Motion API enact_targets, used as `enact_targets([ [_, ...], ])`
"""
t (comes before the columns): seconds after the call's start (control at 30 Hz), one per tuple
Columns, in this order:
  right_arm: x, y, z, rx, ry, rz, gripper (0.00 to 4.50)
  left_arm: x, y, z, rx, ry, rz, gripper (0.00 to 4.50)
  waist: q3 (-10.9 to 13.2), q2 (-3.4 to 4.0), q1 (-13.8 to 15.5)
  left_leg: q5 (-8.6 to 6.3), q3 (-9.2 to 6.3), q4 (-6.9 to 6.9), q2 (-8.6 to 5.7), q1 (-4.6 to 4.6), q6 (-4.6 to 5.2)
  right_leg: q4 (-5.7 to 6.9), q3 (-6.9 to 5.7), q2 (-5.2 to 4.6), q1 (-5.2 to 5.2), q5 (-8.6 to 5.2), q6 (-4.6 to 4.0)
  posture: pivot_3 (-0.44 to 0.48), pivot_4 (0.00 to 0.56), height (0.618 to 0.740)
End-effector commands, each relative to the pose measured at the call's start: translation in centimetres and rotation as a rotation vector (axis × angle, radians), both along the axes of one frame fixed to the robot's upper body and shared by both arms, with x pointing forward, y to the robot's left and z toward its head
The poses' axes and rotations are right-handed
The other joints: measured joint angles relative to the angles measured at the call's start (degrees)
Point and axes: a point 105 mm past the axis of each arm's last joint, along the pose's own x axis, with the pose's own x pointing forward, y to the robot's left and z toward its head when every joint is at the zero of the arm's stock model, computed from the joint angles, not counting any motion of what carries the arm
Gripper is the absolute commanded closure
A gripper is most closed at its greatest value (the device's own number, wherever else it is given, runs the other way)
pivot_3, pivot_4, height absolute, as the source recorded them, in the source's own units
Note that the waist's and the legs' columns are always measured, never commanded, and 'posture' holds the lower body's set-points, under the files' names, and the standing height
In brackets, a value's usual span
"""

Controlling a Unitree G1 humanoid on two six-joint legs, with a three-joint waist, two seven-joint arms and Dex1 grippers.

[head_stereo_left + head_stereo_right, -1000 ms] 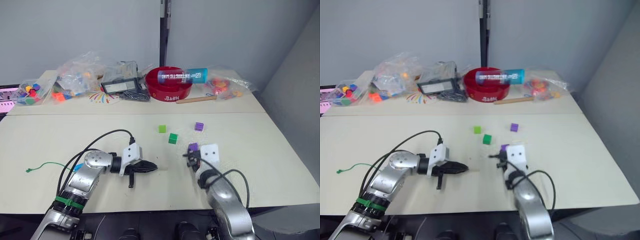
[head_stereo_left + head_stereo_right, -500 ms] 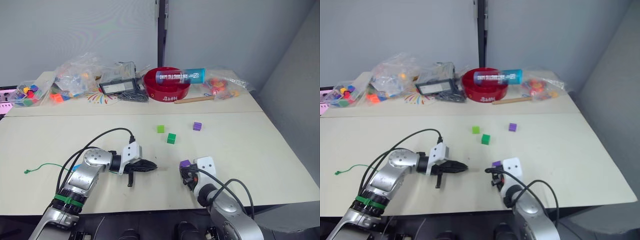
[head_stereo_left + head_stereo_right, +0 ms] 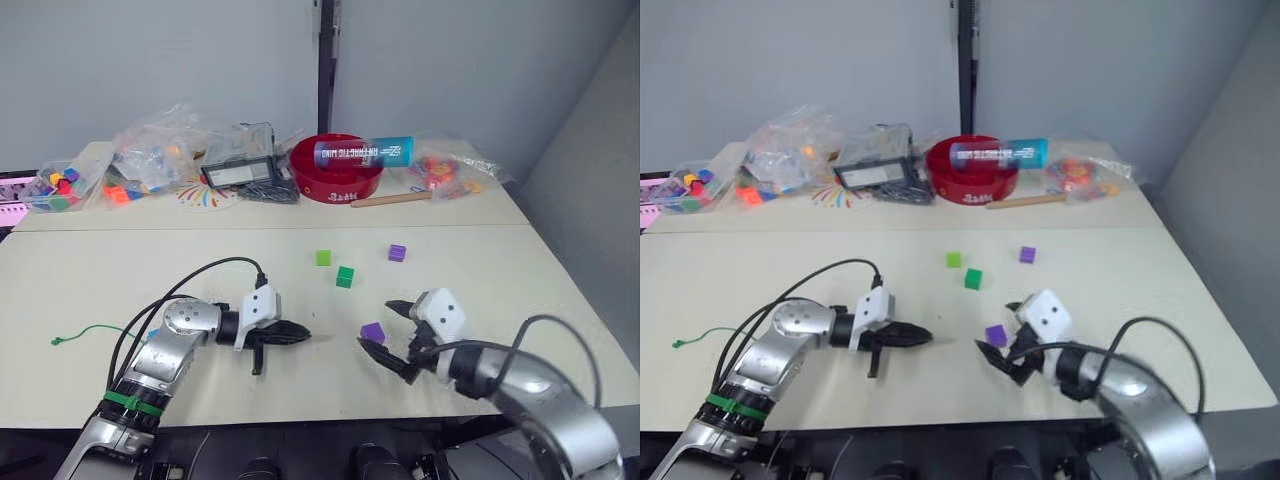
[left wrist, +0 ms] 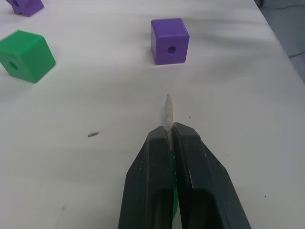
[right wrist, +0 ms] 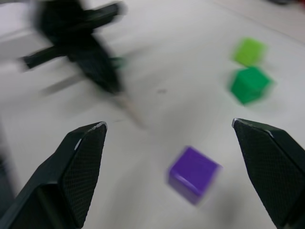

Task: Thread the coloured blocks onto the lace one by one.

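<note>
The left claw (image 3: 290,337) is closed on the lace (image 3: 95,330); in the left wrist view the pale stiff tip (image 4: 168,110) projects from between the two black fingers (image 4: 155,181) and lies low over the desk (image 3: 500,270). The tip points toward a purple block (image 4: 169,40) whose hole faces it. From the left claw, the green lace trails toward 9 o'clock across the desk and ends in a small knot (image 3: 56,341) near the left edge. The right claw (image 3: 393,333) is open, its fingers spread wide, with the same purple block (image 3: 373,332) lying on the desk between them, touching neither. A dark green block (image 3: 345,277) and a light green block (image 3: 323,258) sit close together at 11 o'clock from that purple block. A second purple block (image 3: 397,253) rests at 1 o'clock from it, apart from the green pair. At 12 o'clock, along the far desk edge, stand a red bowl (image 3: 340,170) and clear bags of toy pieces (image 3: 150,155).
</note>
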Motion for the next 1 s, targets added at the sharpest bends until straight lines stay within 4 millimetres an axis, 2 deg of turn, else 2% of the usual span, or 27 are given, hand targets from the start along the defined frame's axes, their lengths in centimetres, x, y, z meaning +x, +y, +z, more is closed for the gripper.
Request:
enact_targets([
  [0.03,-0.4,-0.2,0.1,-0.066,0.033,0.291,0.04,-0.1,0.1,0.9,-0.012,-0.032,-0.006,4.5,0.0,0.0,0.1,0.0,0.0,0.01,-0.01,0.01,0.0,-0.02,-0.01,0.0,0.02,0.0,0.0,0.0,0.15,0.731],
  [0.13,1.0,-0.6,-0.5,-0.169,-0.005,0.396,0.04,-0.2,0.1,1.0,-0.012,-0.034,-0.006,4.5,0.0,-0.01,0.2,0.0,0.02,0.01,0.0,0.01,0.0,-0.05,0.0,-0.01,0.02,0.01,0.0,0.0,0.15,0.731],
  [0.3,5.4,-1.3,-1.4,-0.27,-0.083,0.442,0.04,-0.7,0.1,1.3,-0.018,-0.043,0.001,4.5,0.0,0.0,0.0,0.0,0.06,0.03,-0.01,-0.01,0.0,-0.06,0.02,-0.03,-0.01,0.04,0.0,0.0,0.15,0.731],
  [0.47,6.7,-1.8,-3.0,-0.294,-0.093,0.479,0.04,-1.4,0.0,1.5,-0.023,-0.042,0.007,4.5,0.0,0.0,0.5,0.0,0.0,0.02,0.0,-0.04,0.0,-0.05,-0.03,-0.06,-0.02,0.05,-0.01,0.0,0.15,0.731],
  [0.57,6.3,-1.4,-3.9,-0.275,-0.074,0.516,0.78,-1.5,0.0,1.5,-0.024,-0.039,0.012,4.5,0.0,0.02,0.5,0.0,0.04,0.02,-0.03,-0.05,0.0,-0.05,-0.02,-0.14,-0.03,0.05,-0.01,0.0,0.15,0.731],
  [0.8,6.3,-0.8,-4.3,-0.235,-0.072,0.503,3.21,-1.4,-0.1,1.8,-0.022,-0.039,0.012,4.5,0.0,0.02,0.2,0.0,0.04,0.02,-0.03,0.03,-0.01,0.09,-0.01,-0.12,-0.03,0.06,-0.02,0.0,0.15,0.731],
  [0.93,6.4,-0.9,-4.3,-0.222,-0.063,0.459,3.3,-1.4,-0.3,2.0,-0.024,-0.042,0.001,4.5,0.0,0.02,0.3,0.0,0.03,0.03,-0.03,0.03,-0.01,0.1,-0.02,-0.12,-0.03,0.06,-0.02,0.0,0.15,0.731],
  [1.0,6.4,-0.1,-4.4,-0.203,-0.048,0.412,3.3,-1.3,-0.7,2.1,-0.028,-0.045,-0.006,4.5,0.0,0.02,0.3,0.0,0.03,0.03,-0.03,0.03,-0.01,0.1,-0.01,-0.12,-0.03,0.06,-0.02,0.0,0.15,0.731],
])
